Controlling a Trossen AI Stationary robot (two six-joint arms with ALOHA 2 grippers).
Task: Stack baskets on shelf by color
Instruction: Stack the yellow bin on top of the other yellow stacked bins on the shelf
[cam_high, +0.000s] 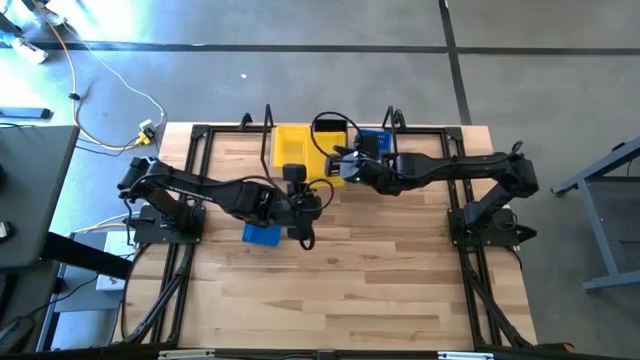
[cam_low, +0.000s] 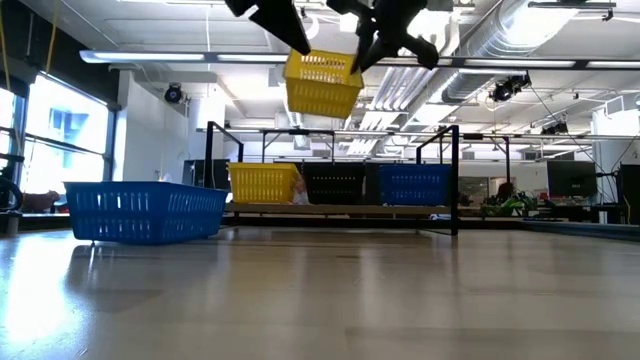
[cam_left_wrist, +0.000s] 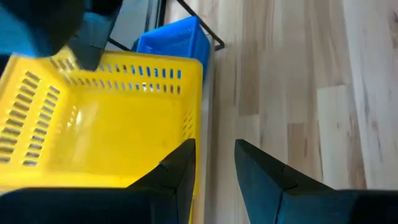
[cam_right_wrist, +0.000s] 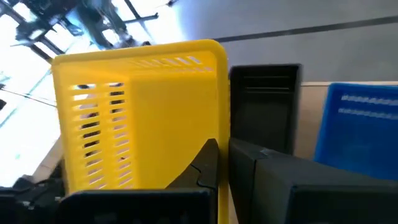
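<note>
Right gripper (cam_low: 365, 45) holds a yellow basket (cam_low: 322, 84) up in the air above the table, its fingers pinched on the basket's rim, as we see in the right wrist view. We find no brand, label or writing on any basket. The held basket is a shallow rectangular tray of bright yellow plastic with rows of slots through its walls, and it hangs tilted. The left gripper (cam_left_wrist: 214, 165) sits just beside that basket's wall with its fingers parted and nothing between them; whether one finger touches the wall, we cannot tell. On the shelf (cam_low: 340, 210) behind stand a yellow basket stack (cam_low: 263, 183), a black basket (cam_low: 335, 184) and a blue basket (cam_low: 414, 184). Another blue basket (cam_low: 145, 212) rests on the table (cam_low: 320, 300), nearer us.
</note>
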